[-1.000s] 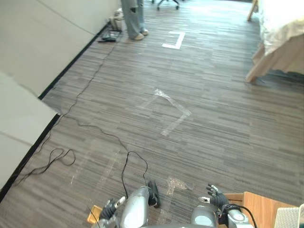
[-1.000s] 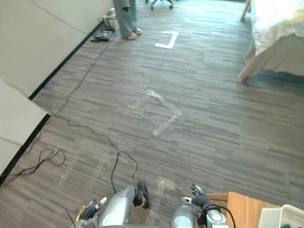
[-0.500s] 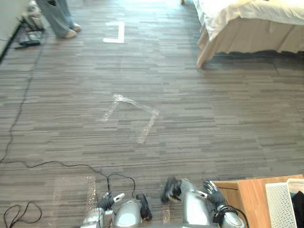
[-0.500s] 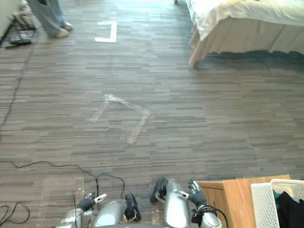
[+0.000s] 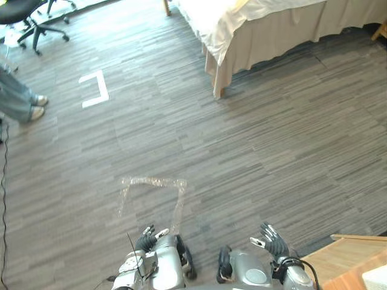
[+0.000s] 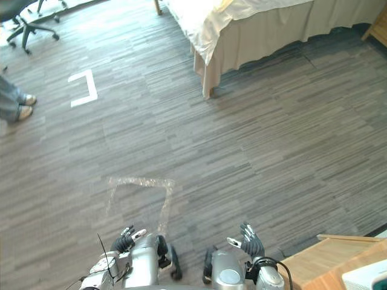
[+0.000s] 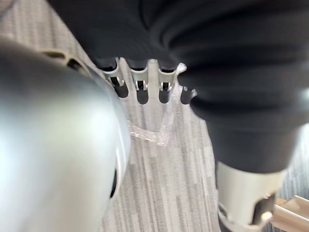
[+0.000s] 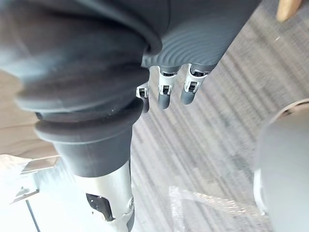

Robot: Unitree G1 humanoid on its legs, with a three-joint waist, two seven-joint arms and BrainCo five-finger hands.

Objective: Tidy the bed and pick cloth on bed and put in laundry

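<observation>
My left hand (image 5: 146, 241) and right hand (image 5: 273, 243) hang low and near, fingers loosely straight, holding nothing. The bed (image 5: 284, 29) stands well apart from both — far and to the right, across the floor (image 5: 242, 151). Its near edge runs left to right, and a cream sheet (image 5: 213, 18) drapes over its left corner.

This looks like a mock bedroom set up in a lab. A bed (image 5: 242, 18) with cream sheets and a beige skirt stands far right. On the grey plank floor (image 5: 272, 145) are a white tape mark (image 5: 94, 90) and clear tape (image 5: 151, 184). An office chair (image 5: 21, 9) sits far left.
</observation>
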